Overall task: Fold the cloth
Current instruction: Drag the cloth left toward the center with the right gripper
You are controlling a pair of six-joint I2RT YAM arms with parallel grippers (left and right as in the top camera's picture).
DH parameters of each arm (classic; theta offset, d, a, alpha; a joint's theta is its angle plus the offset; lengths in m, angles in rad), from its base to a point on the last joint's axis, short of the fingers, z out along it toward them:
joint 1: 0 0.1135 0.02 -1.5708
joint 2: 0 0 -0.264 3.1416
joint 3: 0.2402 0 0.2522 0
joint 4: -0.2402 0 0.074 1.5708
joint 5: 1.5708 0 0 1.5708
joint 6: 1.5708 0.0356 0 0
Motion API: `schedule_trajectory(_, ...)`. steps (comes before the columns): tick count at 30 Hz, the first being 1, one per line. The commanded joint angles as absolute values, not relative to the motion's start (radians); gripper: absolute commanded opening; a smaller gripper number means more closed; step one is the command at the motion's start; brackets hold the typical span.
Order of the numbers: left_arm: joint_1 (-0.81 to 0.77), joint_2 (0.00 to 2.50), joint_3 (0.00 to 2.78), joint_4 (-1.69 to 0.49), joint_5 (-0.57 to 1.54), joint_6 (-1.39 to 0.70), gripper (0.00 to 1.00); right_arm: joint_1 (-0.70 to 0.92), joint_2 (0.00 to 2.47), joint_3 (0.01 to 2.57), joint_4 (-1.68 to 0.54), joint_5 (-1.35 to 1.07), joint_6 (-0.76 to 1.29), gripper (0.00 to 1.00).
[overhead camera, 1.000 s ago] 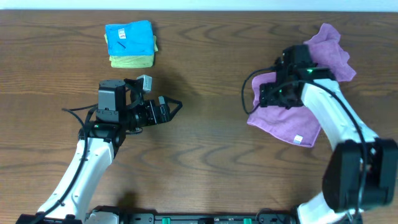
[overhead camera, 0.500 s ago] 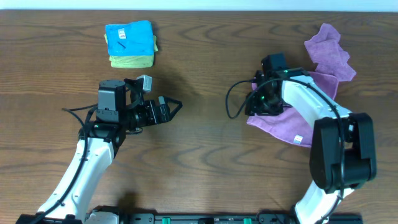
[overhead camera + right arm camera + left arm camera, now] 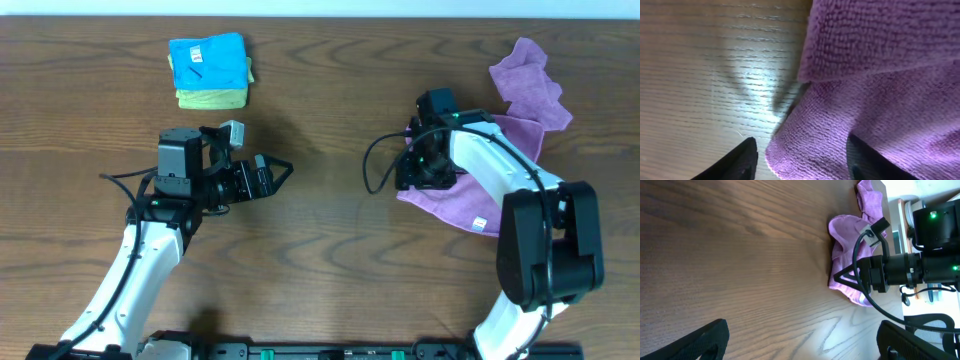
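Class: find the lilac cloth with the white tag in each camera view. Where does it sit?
Overhead: the cloth, right of centre, under the right arm.
Left wrist: cloth, upper right, behind that arm.
Right wrist: cloth fills the right side.
Shared landmark: the wooden table.

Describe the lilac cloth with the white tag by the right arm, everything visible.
The lilac microfibre cloth lies on the brown wooden table, right of centre. It is mostly flat but rumpled, and its left edge is doubled over into a soft fold. The nap looks fuzzy and looped. A small white tag sits at its near edge. The right claw straddles the folded edge, though a grip cannot be confirmed. The cloth's far side is bunched up and crumpled.
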State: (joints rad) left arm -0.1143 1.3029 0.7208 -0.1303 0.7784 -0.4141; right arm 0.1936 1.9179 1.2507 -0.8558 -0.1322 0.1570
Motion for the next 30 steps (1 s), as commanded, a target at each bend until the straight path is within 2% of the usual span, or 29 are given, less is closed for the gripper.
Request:
schedule_trajectory(1, -0.118, 1.303, 0.746, -0.13, 0.776, -0.397, 0.96, 0.202, 1.921, 1.261, -0.859, -0.108, 0.164, 0.53)
schedule_trajectory(14, -0.118, 1.303, 0.746, -0.13, 0.778, -0.397, 0.96, 0.204, 1.947, 1.259, -0.86, -0.101, 0.163, 0.51)
schedule_trajectory(23, -0.118, 1.303, 0.746, -0.13, 0.778, -0.396, 0.96, 0.204, 1.951, 1.259, -0.853, -0.101, 0.16, 0.23)
schedule_trajectory(27, -0.118, 1.303, 0.746, -0.13, 0.777, -0.396, 0.96, 0.204, 1.951, 1.259, -0.851, -0.102, 0.16, 0.02)
schedule_trajectory(30, -0.118, 1.303, 0.746, -0.13, 0.775, -0.396, 0.96, 0.206, 1.951, 1.26, -0.841, -0.144, 0.139, 0.01)
